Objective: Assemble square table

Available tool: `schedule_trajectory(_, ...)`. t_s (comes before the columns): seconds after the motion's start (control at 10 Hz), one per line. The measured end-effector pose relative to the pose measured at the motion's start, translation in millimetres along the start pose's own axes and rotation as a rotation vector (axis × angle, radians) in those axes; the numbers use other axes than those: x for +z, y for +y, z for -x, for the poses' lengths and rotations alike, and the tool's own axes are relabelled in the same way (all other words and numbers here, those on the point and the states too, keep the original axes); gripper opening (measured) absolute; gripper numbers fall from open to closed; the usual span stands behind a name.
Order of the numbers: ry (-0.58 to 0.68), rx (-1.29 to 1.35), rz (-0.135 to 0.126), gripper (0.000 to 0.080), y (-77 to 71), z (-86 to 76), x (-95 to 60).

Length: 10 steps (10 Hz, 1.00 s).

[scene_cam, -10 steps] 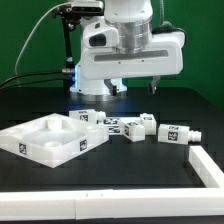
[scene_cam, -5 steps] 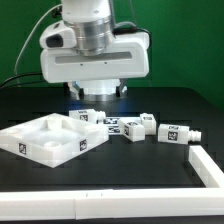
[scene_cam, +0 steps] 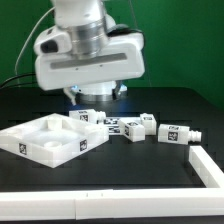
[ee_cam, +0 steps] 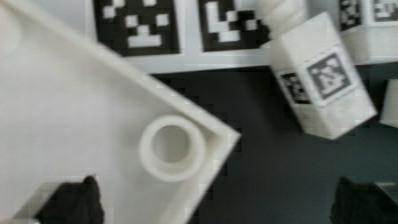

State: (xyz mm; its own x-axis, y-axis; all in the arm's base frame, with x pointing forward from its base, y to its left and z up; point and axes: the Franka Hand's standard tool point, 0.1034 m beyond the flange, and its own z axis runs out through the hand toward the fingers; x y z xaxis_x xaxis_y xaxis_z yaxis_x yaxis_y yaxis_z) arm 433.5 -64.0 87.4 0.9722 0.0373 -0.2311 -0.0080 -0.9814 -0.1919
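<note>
Black fingers (ee_cam: pixel 75 202) hang spread wide (holding nothing) above a round corner socket (ee_cam: pixel 169 148) of the white plastic square slab (scene_cam: pixel 45 140); short white tagged legs (scene_cam: pixel 150 127) lie just beside that slab

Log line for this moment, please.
gripper: open, empty, above corner socket | tabletop: lying flat, nothing fitted | legs: loose beside tabletop

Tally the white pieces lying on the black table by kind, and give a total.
Square tabletop slab: 1
Short tagged legs: 4
Long white bars: 3
Total: 8
</note>
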Motion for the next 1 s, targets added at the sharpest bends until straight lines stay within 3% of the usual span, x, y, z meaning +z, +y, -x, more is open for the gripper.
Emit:
schedule_trajectory(0.2,0.035,-0.141,0.007,0.0649,17.8,-26.6,-20.4)
schedule_trajectory(0.4,0.038,-0.162,0.006,0.0649,11.6,-24.8,-22.5)
schedule_trajectory(0.6,0.046,-0.191,0.014,0.0649,16.8,-26.8,-21.1)
schedule_trajectory(0.9,0.185,-0.535,0.162,0.0649,65.6,-52.8,-17.2)
schedule_trajectory(1.0,0.197,-0.596,0.174,0.0649,79.9,-53.3,-11.0)
